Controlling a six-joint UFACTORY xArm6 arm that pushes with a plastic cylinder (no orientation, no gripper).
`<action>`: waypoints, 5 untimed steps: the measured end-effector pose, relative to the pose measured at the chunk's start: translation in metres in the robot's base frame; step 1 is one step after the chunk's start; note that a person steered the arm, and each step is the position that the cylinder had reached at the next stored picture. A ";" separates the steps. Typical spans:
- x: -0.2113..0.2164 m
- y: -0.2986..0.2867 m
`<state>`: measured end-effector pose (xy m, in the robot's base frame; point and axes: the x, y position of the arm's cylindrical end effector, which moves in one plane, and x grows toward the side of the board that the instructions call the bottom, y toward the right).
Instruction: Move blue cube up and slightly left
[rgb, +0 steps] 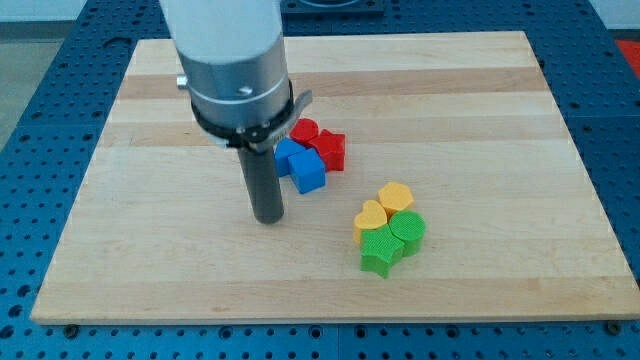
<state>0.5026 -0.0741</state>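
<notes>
The blue cube (309, 171) sits near the middle of the wooden board (480, 110). A second blue block (287, 153) touches it on its upper left, partly hidden by my rod. A red round block (304, 131) and a red star block (331, 148) lie just above and to the right of the cube. My tip (268, 217) rests on the board below and to the left of the blue cube, a short gap away from it.
A cluster lies to the lower right: a yellow heart block, a yellow hexagon block, a green round block (408, 228) and a green star block (380, 251). The arm's grey body (235, 70) covers the upper left middle of the board.
</notes>
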 end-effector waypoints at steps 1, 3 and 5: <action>-0.027 0.018; -0.064 0.122; -0.064 0.166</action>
<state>0.4388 0.0918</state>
